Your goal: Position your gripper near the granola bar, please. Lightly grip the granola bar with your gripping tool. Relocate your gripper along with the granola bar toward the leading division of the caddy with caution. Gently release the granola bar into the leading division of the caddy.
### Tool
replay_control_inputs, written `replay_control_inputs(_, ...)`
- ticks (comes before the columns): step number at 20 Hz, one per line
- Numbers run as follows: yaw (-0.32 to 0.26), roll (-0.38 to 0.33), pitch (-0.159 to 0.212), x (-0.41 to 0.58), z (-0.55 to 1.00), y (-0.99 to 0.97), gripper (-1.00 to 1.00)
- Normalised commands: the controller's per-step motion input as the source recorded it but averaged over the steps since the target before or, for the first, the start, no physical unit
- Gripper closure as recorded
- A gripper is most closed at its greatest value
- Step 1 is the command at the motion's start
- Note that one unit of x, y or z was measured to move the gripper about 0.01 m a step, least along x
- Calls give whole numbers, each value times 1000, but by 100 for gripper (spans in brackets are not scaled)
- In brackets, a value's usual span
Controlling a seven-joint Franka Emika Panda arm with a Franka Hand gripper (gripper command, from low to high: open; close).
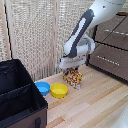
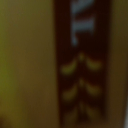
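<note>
The granola bar (image 1: 73,78), a flat box printed yellow, red and orange, stands on edge on the wooden table near the middle of the exterior view. My gripper (image 1: 70,68) is right at the box's top edge, under the white wrist. Its fingers are too small and dark there to show whether they clasp the box. The wrist view is filled by a blurred close-up of the granola bar (image 2: 80,65), with no fingers showing. The black fabric caddy (image 1: 30,114) sits at the exterior view's left, and a divider sets off its nearest compartment (image 1: 17,103).
A blue bowl (image 1: 43,88) and a yellow bowl (image 1: 59,90) lie on the table between the caddy and the box. A dark wooden drawer cabinet (image 1: 112,50) stands at the exterior view's right. A slatted pale wall (image 1: 35,35) runs behind.
</note>
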Motion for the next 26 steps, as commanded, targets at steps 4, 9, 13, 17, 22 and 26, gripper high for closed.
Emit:
replay_control_inputs(4,0,0,56,4,-9,0,100)
replay_control_inputs(9,0,0,0,0,0,2,100)
replay_control_inputs(13,-20,-2,21,24,-2,184,100)
replay_control_inputs(17,-73,49,44,65,555,66,100)
replay_control_inputs(22,-145,66,57,33,894,0,100)
replay_control_inputs(26,-165,32,97,61,857,0,100)
